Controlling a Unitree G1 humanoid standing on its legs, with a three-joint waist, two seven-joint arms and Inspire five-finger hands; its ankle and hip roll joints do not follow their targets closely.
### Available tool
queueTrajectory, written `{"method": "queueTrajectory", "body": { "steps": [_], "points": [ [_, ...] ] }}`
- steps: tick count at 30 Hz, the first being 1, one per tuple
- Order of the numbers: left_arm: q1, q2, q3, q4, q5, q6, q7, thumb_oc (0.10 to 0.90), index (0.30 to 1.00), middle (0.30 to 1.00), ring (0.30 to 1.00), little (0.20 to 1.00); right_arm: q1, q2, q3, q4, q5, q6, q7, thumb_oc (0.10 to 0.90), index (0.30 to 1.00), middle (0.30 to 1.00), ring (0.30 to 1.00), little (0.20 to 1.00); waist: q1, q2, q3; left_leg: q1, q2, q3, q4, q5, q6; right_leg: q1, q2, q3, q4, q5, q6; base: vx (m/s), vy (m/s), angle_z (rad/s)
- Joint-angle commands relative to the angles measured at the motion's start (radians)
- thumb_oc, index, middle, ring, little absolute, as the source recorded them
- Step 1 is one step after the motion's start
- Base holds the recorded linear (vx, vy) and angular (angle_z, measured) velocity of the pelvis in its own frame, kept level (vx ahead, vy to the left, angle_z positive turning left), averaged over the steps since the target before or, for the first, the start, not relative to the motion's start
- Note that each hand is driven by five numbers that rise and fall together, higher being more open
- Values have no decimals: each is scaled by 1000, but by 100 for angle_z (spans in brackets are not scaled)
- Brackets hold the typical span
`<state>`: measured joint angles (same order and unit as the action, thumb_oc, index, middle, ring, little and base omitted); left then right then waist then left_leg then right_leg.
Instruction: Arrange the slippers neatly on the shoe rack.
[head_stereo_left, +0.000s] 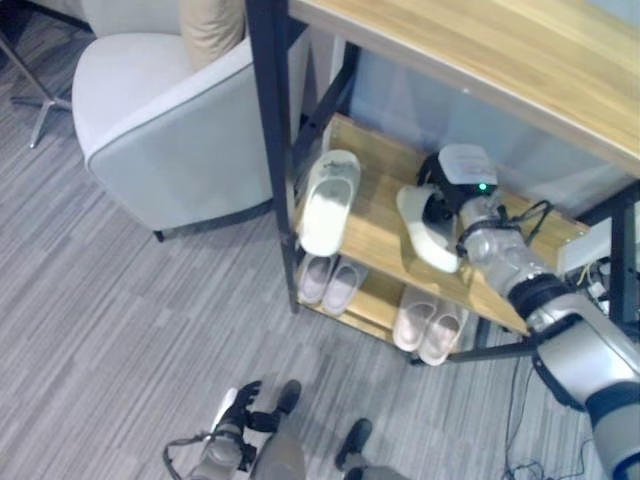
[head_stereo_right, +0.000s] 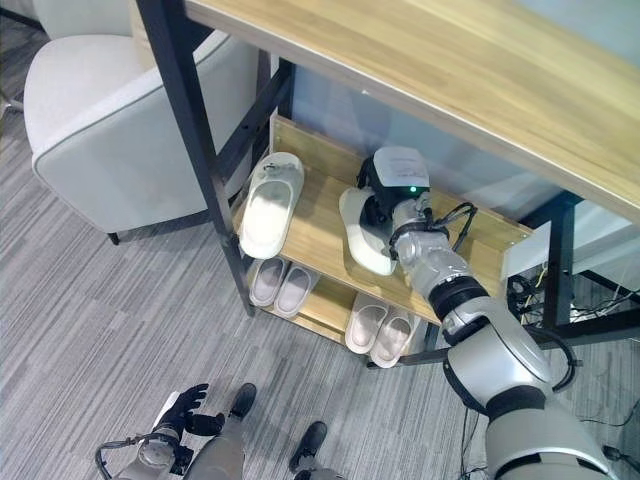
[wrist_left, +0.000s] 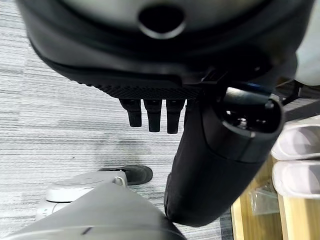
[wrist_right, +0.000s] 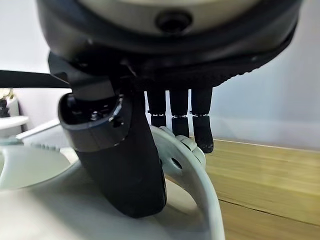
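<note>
1. The shoe rack (head_stereo_right: 320, 235) is standing beside an armchair (head_stereo_left: 160, 140).
2. Two slipper pairs (head_stereo_right: 278, 285) (head_stereo_right: 380, 330) are sitting on its lower shelf.
3. One slipper (head_stereo_right: 270, 205) is lying at the middle shelf's left end.
4. The right hand (head_stereo_right: 385, 205) is pinching a second slipper (head_stereo_right: 362, 235) mid-shelf, thumb inside, fingers over the strap.
5. The left hand (head_stereo_right: 185, 405) is hanging low, fingers relaxed and spread.

head stereo overhead, wrist cameras close
</note>
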<state>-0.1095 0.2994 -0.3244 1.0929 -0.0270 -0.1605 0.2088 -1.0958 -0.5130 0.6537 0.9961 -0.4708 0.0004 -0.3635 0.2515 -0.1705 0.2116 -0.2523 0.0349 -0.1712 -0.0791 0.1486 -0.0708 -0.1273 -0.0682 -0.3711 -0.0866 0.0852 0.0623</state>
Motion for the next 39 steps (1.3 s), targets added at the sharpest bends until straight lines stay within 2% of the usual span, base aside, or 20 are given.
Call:
{"method": "queueTrajectory", "body": {
  "steps": [1, 6, 7, 8, 9, 10, 19, 32, 39],
  "points": [
    [-4, 3, -66, 34, -13, -28, 19, 800, 900, 900, 900, 900, -182, -13, -24, 36, 45, 3, -114, 400, 300, 300, 300, 300, 20, -14, -30, 24, -34, 51, -8, -78, 6, 35, -55, 32, 13, -55, 79, 20, 37, 9],
    [-21, 0, -76, 34, -26, -31, 28, 800, 900, 900, 900, 900, -212, 15, -8, 61, 58, 4, -116, 400, 300, 300, 300, 300, 34, -6, -28, 15, -42, 39, -8, -74, 6, 33, -61, 17, 15, -57, 80, 9, 20, 7],
    [-25, 0, -78, 36, -26, -31, 30, 800, 900, 900, 900, 900, -217, 23, -3, 67, 63, 3, -116, 477, 415, 415, 415, 415, 35, -5, -27, 13, -44, 34, -8, -73, 6, 34, -62, 12, 16, -58, 80, 10, 20, 12],
    [-27, -1, -77, 36, -28, -31, 31, 800, 900, 900, 900, 900, -219, 24, -1, 69, 65, 4, -114, 640, 660, 660, 660, 660, 36, -5, -27, 11, -45, 31, -8, -73, 6, 34, -63, 9, 17, -59, 80, 17, 11, 20],
    [-31, 0, -77, 36, -30, -31, 33, 800, 900, 900, 900, 900, -221, 28, 1, 69, 71, 3, -110, 731, 796, 796, 796, 796, 38, -7, -27, 10, -46, 28, -8, -72, 5, 34, -64, 3, 18, -60, 80, 13, 8, 19],
    [-32, 0, -77, 37, -30, -31, 33, 800, 900, 900, 900, 900, -221, 28, 0, 69, 71, 3, -110, 800, 900, 900, 900, 900, 37, -7, -27, 9, -46, 27, -8, -72, 5, 34, -64, 3, 18, -60, 80, 17, 3, 15],
    [-28, -10, -66, 46, -24, -23, 32, 800, 900, 900, 900, 900, -191, 32, 6, -3, 51, -2, -101, 800, 900, 900, 900, 900, 18, -8, -29, 14, -46, 35, -8, -76, 4, 29, -69, 12, 27, -60, 76, 3, -4, 7],
    [8, -29, -33, 41, -3, -10, 27, 800, 900, 900, 900, 900, -76, 56, -38, -216, -4, -19, -66, 800, 900, 900, 900, 900, -38, 25, -47, 45, -31, 87, -8, -89, 3, 26, -68, 54, 24, -52, 70, -11, 4, -12],
    [23, -37, -18, 43, 4, -5, 16, 800, 900, 900, 900, 900, -15, 54, -60, -312, -20, -33, -43, 800, 900, 900, 900, 900, -61, 31, -60, 58, -22, 106, -8, -94, 1, 29, -63, 72, 20, -53, 66, -7, -11, -10]
  ]
}}
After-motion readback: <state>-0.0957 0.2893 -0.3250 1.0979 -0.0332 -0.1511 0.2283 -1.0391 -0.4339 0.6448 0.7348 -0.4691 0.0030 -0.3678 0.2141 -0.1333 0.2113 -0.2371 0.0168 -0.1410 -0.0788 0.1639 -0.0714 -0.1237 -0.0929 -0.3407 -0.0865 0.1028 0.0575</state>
